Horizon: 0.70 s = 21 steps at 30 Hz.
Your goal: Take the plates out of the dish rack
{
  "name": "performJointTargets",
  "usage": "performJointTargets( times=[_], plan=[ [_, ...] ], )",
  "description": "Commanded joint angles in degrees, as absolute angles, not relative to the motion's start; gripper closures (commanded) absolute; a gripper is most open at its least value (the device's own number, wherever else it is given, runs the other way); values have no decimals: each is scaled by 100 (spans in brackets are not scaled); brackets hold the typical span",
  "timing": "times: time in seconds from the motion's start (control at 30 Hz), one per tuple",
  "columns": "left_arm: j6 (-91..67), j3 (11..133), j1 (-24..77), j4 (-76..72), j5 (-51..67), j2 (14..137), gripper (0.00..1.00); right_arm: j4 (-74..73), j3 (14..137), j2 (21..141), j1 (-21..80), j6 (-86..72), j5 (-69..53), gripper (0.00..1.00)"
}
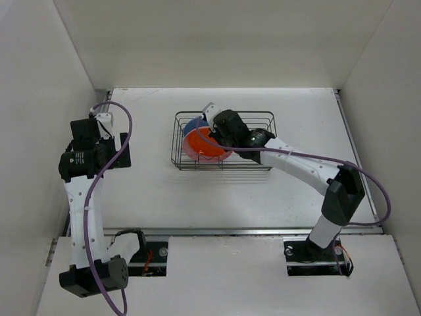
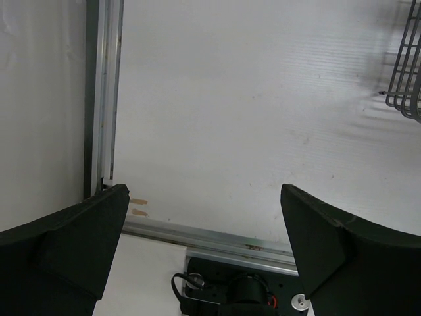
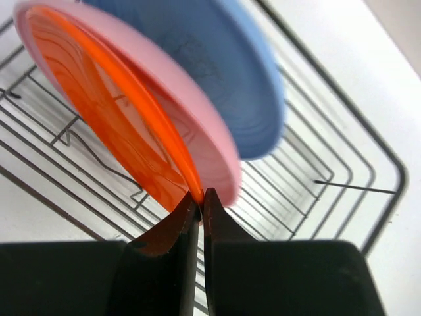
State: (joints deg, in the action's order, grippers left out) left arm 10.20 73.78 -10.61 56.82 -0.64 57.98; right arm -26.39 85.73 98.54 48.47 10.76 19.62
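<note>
Right now the right tool (image 3: 200,196) is pinched almost fully closed on the right-hand rim of the orange plate (image 3: 125,138), with only a sliver of gap between the jaws. The pink plate (image 3: 191,118) lies flush against the orange one. I cannot tell whether its lip is also caught in the pinch. The blue plate (image 3: 223,72) leans just behind the pink. All three stand tilted on edge at the left end of the black wire dish rack (image 1: 256,141). No green plate shows from any angle.

Left tool (image 2: 204,197): jaws spread wide, holding nothing, hanging over bare worktop (image 1: 151,191) well apart from the rack.

Handling, my estimate: the plates look like thin moulded plastic, so light, fairly stiff and not fragile. They are glossy, though, and likely slippery at a narrow rim pinch. The rim is the only sensible hold while they stand on edge. Nested this closely, the pink may drag along with the orange, and a plate edge could snag on the divider prongs.

Surface: matte white, flat, with faint scuffs and a metal rail along the near edge. Plain white walls (image 1: 197,39) enclose the cell on three sides.
</note>
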Motion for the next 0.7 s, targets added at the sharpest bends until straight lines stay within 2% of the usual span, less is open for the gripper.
performJointTargets(
  times=[0.0, 0.17, 0.33, 0.43, 0.67],
  plan=[
    [1143, 7382, -1072, 5450, 43, 5835, 0, -1925, 8596, 9221, 4913, 993, 2241, 100],
    [1256, 7969, -1072, 5572, 360, 6370, 0, -1644, 8402, 8684, 4913, 572, 1926, 100],
    [1599, 8849, -827, 5958, 1053, 7048, 0, -1074, 7832, 7999, 4177, -1017, 1416, 100],
    [1845, 9359, 50, 6021, 1204, 7496, 0, -1316, 7533, 7638, 3176, -2072, 1187, 100],
    [2161, 10510, 2467, 5932, -498, 9182, 7, -2056, 6585, 6698, 232, -3918, 247, 100]
  ],
)
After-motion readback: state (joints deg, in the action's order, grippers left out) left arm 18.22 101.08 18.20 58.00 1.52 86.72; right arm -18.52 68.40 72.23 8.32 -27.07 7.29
